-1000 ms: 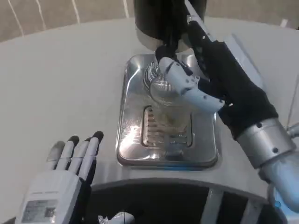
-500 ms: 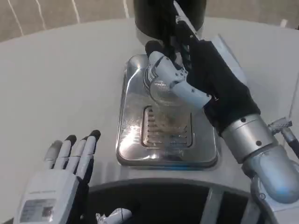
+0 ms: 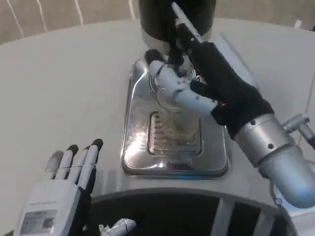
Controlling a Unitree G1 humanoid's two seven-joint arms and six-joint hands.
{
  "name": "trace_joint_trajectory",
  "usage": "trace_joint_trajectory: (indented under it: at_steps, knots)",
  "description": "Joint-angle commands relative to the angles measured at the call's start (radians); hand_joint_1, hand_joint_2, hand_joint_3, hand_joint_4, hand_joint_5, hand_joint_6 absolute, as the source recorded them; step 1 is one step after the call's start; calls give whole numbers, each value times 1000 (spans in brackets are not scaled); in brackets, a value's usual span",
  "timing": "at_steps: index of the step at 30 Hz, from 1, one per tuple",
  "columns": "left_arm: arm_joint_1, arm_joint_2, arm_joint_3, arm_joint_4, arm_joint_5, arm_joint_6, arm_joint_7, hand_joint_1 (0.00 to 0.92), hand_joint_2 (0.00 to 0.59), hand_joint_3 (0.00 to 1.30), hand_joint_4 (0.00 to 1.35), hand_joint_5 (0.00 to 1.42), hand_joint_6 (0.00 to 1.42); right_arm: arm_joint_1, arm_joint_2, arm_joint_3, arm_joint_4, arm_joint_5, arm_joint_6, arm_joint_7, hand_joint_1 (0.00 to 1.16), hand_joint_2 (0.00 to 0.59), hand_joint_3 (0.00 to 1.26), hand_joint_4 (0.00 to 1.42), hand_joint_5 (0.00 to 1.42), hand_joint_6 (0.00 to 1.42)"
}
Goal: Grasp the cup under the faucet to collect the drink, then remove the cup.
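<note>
1. A clear cup (image 3: pixel 170 101) stands on a shiny metal drip tray (image 3: pixel 138 142), over the far end of the tray's slotted grate (image 3: pixel 174 135).
2. The cup sits just below the dark round body of the drink dispenser (image 3: pixel 157 19), at the far edge of the tray; the faucet itself is hidden behind the right robot hand.
3. The right robot hand (image 3: pixel 197 81) reaches in from the right, and its white fingers (image 3: pixel 170 78) are spread open above the cup, not gripping it.
4. Whether there is any drink in the cup cannot be told; the glass is blurred and partly covered.
5. The left robot hand (image 3: pixel 66 182) is held up at the near left, clear of the white table (image 3: pixel 59 88), palm down, holding nothing, its fingers straight and slightly apart.
6. The left robot hand lies well apart from the tray and the cup.
</note>
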Motion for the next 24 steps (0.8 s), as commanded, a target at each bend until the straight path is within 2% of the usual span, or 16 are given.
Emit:
trace_joint_trajectory:
  at_steps: [1, 4, 6, 8, 10, 13, 17, 20, 24]
  knots:
    - [-5, -1, 1, 25, 1, 14, -9, 0, 129, 0, 0, 0, 0, -26, -46, 95, -54, -74, 88, 91, 188, 483, 0, 0, 0, 0]
    - [-10, -1, -2, 33, 9, 28, -12, 0, 129, 0, 0, 0, 0, -62, -95, 189, -112, -245, 159, 155, 159, 492, 0, 0, 0, 0]
    - [-14, -3, -2, 37, 15, 44, -16, 0, 128, 0, 0, 0, 0, -94, -116, 251, -134, -391, 199, 210, 156, 494, 0, 0, 0, 0]
    - [-24, -3, 0, 49, 17, 58, -17, 0, 128, 0, 0, 0, 0, -124, -122, 294, -138, -525, 232, 283, 155, 497, 0, 0, 0, 0]
    - [-31, -2, 1, 57, 14, 67, -16, 0, 126, 0, 0, 0, 0, -138, -112, 318, -137, -643, 244, 343, 153, 499, 0, 0, 0, 0]
    - [-51, -2, 9, 78, -1, 75, -7, 0, 124, 0, 0, 0, 0, -142, -73, 329, -128, -788, 239, 415, 151, 502, 0, 0, 0, 0]
    - [-79, -6, 21, 109, -20, 76, 17, 0, 122, 0, 0, 0, 0, -132, -7, 315, -105, -910, 214, 459, 149, 506, 0, 0, 0, 0]
    - [-115, -21, 52, 160, -54, 63, 79, 0, 120, 0, 0, 0, 0, -123, 32, 297, -82, -957, 188, 467, 151, 511, 0, 0, 0, 0]
    - [-176, -24, 61, 226, -85, 58, 109, 0, 118, 0, 0, 0, 1, -115, 67, 267, -54, -974, 153, 471, 163, 524, 0, 0, 0, 0]
